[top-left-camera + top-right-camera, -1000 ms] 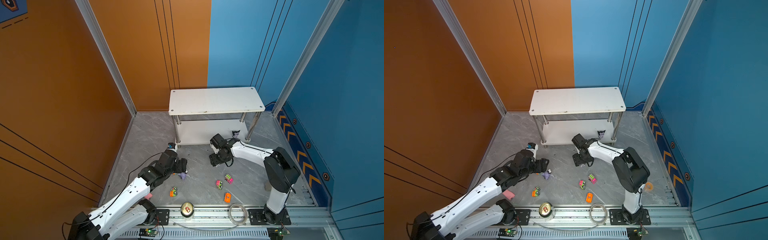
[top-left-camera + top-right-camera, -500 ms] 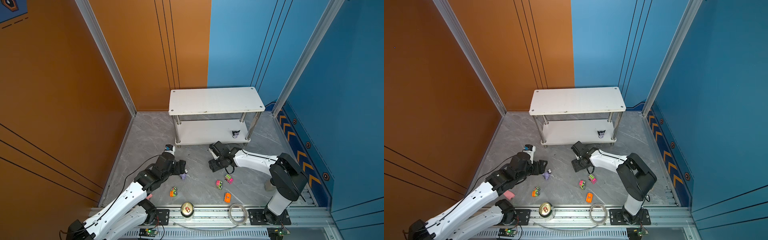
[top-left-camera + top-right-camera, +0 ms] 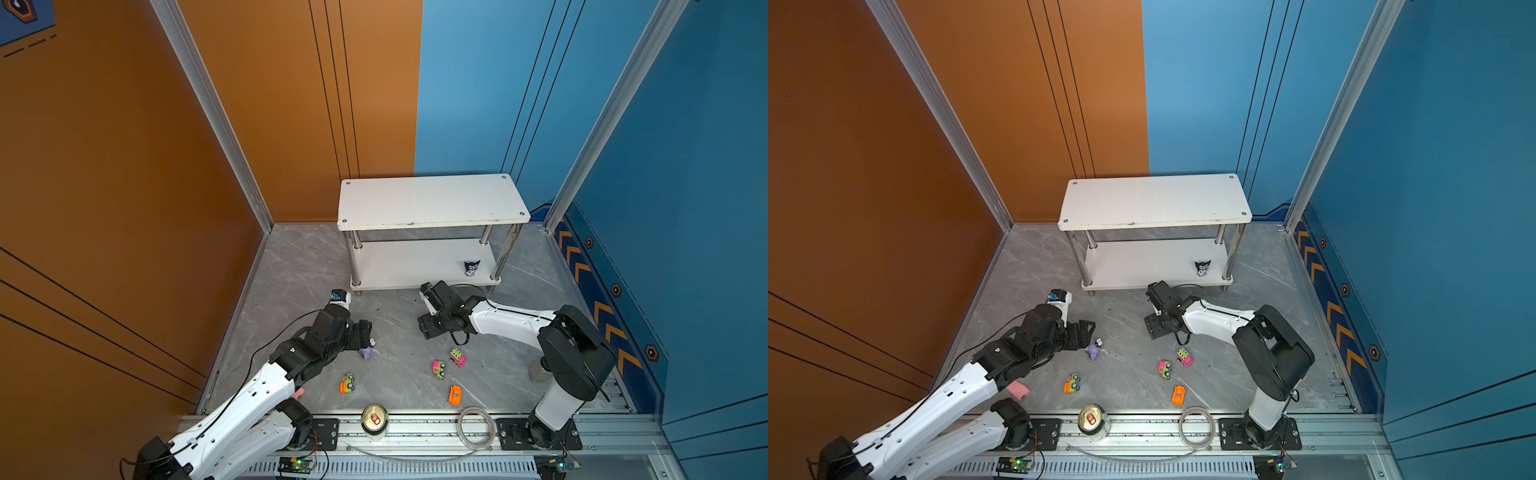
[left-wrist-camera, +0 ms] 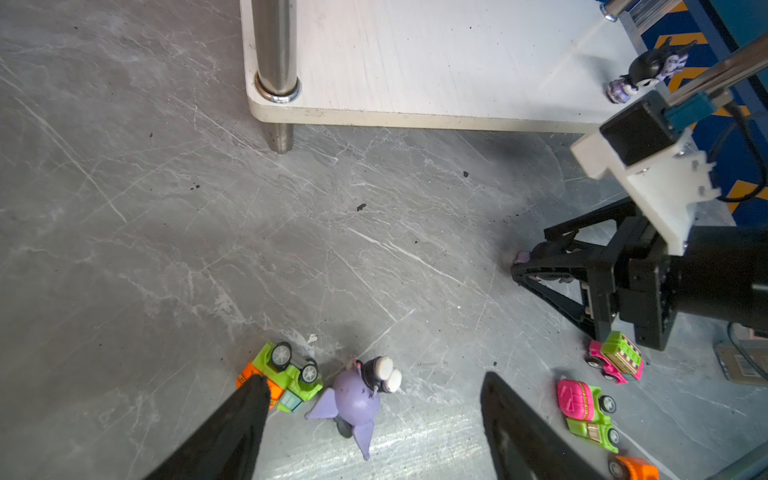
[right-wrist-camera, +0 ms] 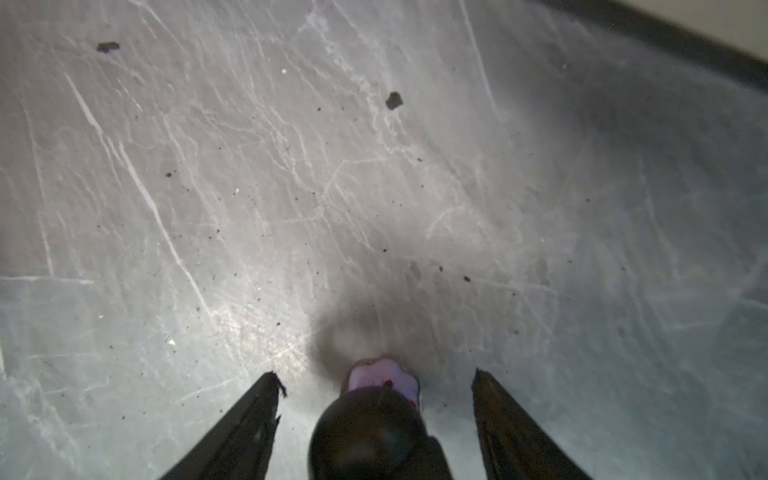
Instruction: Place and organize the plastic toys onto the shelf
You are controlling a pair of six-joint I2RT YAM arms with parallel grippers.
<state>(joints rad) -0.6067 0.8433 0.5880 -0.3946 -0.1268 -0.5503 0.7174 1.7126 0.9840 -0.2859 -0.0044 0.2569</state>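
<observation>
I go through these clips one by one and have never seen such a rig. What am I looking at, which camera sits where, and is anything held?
Two white robot arms work on a grey floor. The two wide pictures come from one camera pair overhead; each close-up comes from a camera on an arm's wrist. At the back stands a white two-tier shelf, with one small figurine on its lower tier. On the floor lie four toy cars; a drink can and a tape ring sit by the front rail. The left hand is open, pointed at a purple figurine lying down. The right hand is open astride a black-headed figurine. Nothing is gripped.
</observation>
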